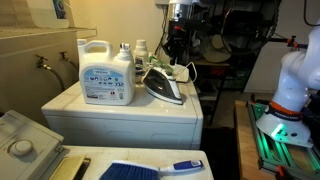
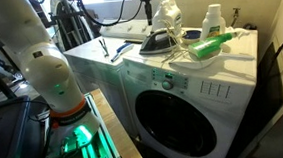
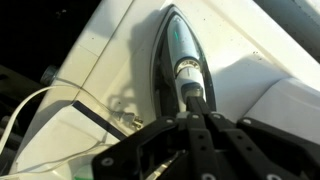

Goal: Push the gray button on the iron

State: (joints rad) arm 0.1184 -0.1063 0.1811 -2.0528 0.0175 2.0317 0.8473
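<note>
The iron (image 3: 176, 45) lies on top of a white washing machine (image 2: 227, 78), near the front left corner of its lid. In the wrist view its dark wedge-shaped body runs lengthwise, the narrow tip pointing toward the top of the picture. A greenish see-through section sits along its upper handle, with a pale gray part (image 3: 186, 70) just below that.

The gripper (image 3: 193, 97) comes in from the bottom of the wrist view. Its two dark fingers are pressed together into a single point and hold nothing. The joined tips sit over the iron's handle, right at the lower end of the pale gray part. Whether they actually press on it cannot be told.

In an exterior view, a large white detergent jug (image 1: 107, 72) with a blue label stands just beside the iron. One smaller bottle stands behind it, toward the wall. In an exterior view, a white bottle with a white cap (image 2: 213, 20) stands near the far corner of the lid, and a green object (image 2: 207, 47) lies on its side in front of that bottle. A thin white cord (image 3: 30, 110) loops across the lid beside the iron. The robot's white arm (image 2: 34, 51) rises from a base lit green, beside the machine.
</note>
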